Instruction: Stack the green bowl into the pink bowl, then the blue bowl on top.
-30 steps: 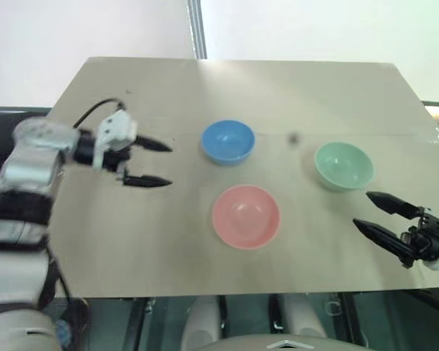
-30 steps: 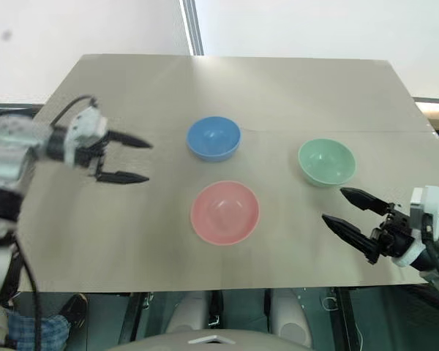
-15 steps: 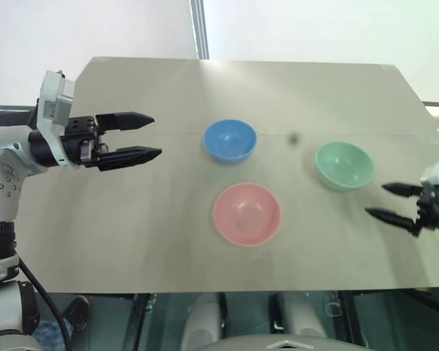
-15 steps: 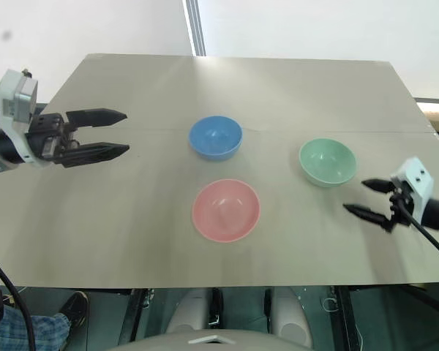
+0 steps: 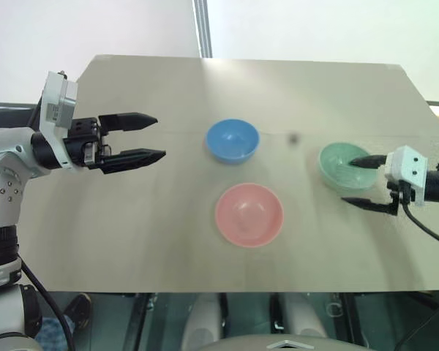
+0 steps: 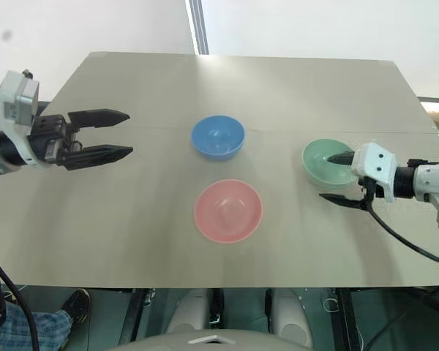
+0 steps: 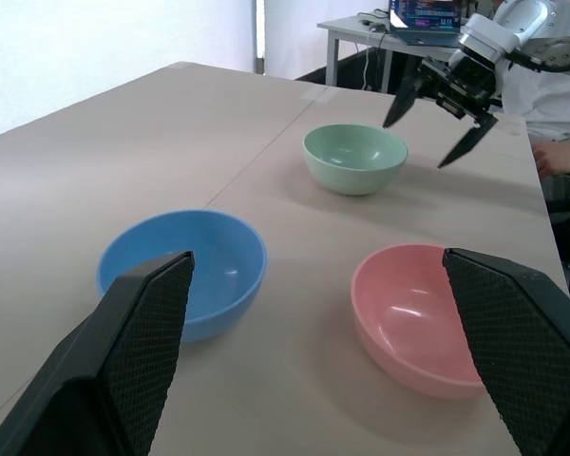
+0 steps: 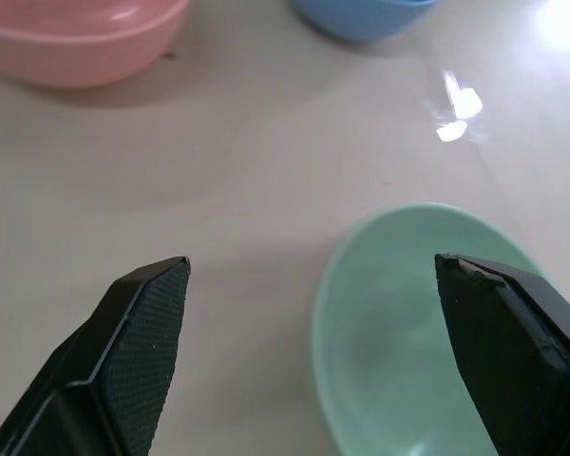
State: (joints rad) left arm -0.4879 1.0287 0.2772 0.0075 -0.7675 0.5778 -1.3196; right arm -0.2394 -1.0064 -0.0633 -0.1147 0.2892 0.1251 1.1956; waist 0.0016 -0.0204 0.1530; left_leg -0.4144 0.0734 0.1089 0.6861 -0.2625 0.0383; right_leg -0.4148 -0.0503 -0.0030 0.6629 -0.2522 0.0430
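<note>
Bowls, three of them, smooth round plastic and alike in size, sit apart on a flat, matte beige surface (image 5: 132, 241) with a faint seam running across it. Nearest the robot sits the pink bowl (image 5: 249, 214), salmon-coloured, upright and empty, its thin rim a clean circle. Off to its right and a little farther back is the green bowl (image 5: 342, 165), pale mint with a soft sheen inside. The right claw (image 5: 365, 181) reaches in from the right edge with its two black, tapered fingers spread wide: one fingertip lies over the bowl's hollow, the other over the surface beside the near rim, so the bowl's near wall stands between them. Whether either finger touches the bowl cannot be told. In the right wrist view the finger pads (image 8: 142, 342) show a fine cross-hatched grain.

Farthest back, behind the pink bowl and slightly to its left, rests the blue bowl (image 5: 233, 140), bright sky blue and glossy. Well to its left, the left claw (image 5: 150, 137) hangs above the surface, pointing across toward the bowls, its long black fingers parted and holding nothing.
</note>
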